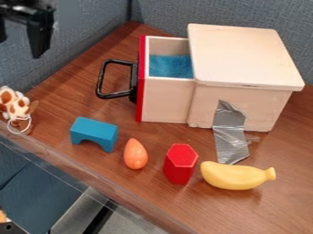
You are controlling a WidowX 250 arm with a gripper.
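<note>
The black gripper hangs at the upper left corner, open, its fingers apart with nothing between them. It is high above the giraffe-patterned toy at the left edge. To its right stands a light wooden box, whose red-fronted drawer is pulled out, showing a blue inside. A black handle juts from the drawer front. In front lie a blue arch block, an orange egg-like toy, an upright red hexagonal block and a yellow banana.
Silver tape runs from the box's side down to the brown wooden table. A clear rail edges the table's lower left side. Blue-grey fabric panels rise behind the table and at its left.
</note>
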